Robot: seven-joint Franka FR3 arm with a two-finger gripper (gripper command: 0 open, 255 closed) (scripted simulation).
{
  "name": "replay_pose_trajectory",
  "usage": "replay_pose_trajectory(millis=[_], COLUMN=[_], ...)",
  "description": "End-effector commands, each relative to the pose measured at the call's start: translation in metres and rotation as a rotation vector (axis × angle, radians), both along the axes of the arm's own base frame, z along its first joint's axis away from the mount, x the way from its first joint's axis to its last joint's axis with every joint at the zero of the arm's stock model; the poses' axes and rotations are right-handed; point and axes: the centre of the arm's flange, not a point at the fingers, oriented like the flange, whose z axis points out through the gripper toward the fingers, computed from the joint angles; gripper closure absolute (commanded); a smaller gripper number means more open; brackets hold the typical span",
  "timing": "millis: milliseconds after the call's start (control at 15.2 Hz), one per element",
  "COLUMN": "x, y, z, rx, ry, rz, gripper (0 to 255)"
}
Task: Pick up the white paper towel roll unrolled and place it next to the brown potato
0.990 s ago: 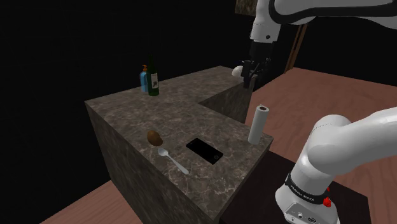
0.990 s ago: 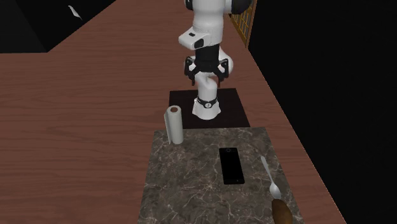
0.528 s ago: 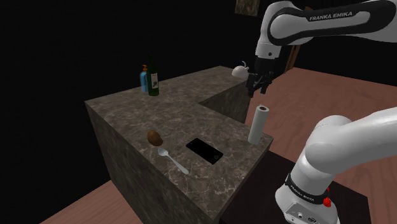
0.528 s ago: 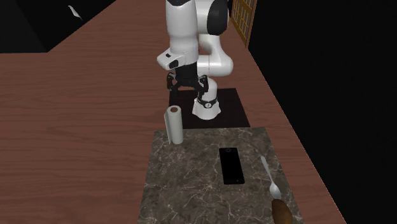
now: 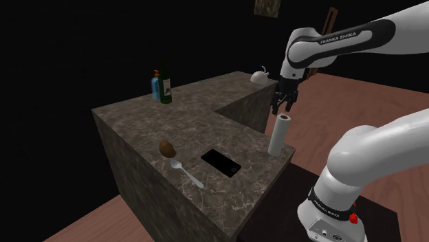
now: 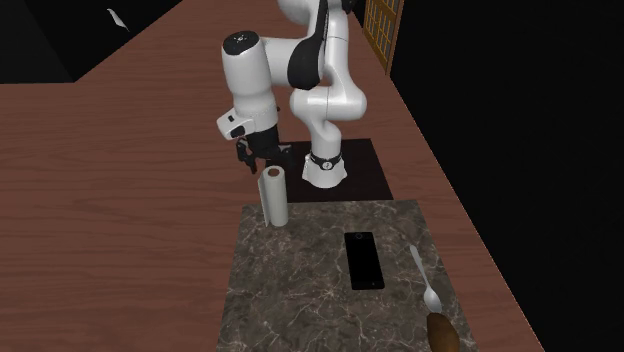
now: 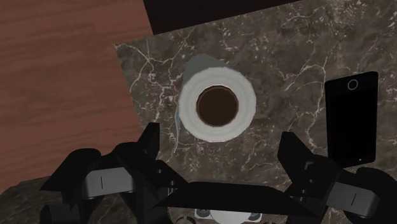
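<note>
Now | gripper right of centre in shoulder view, jaws spread, just above upright paper towel roll | potato centre-left, well apart

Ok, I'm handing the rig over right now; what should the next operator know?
Tool: open, empty, hovering just above the upright white paper towel roll, not touching it.
Roll stands at the corner of the dark marbled counter nearest the stand; brown potato lies by the silver spoon, past the black phone.
Done: approach only.
Left: lower, grip the roll, carry it over and set it beside the potato.
</note>
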Motion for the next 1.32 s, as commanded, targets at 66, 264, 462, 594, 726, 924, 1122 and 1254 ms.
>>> replay_pose_trajectory(millis=[66,264,462,594,726,924,1122,1254], x=[-0.003,-0.003,-0.003,-0.003,-0.003,-0.003,-0.003,-0.003], y=[-0.003,-0.002,-0.002,-0.002,-0.002,-0.002,-0.002,-0.002], z=[-0.019,-0.035,-0.044,-0.044,-0.044,-0.044,-0.043,-0.044], rx=[0.001,0.001,0.001,0.001,0.001,0.001,0.001,0.001], ry=[0.0,0.0,0.0,0.0,0.0,0.0,0.0,0.0], rz=[-0.004,-0.004,-0.004,-0.004,-0.004,-0.004,-0.004,-0.004], gripper=[0,0,0,0,0,255,255,255])
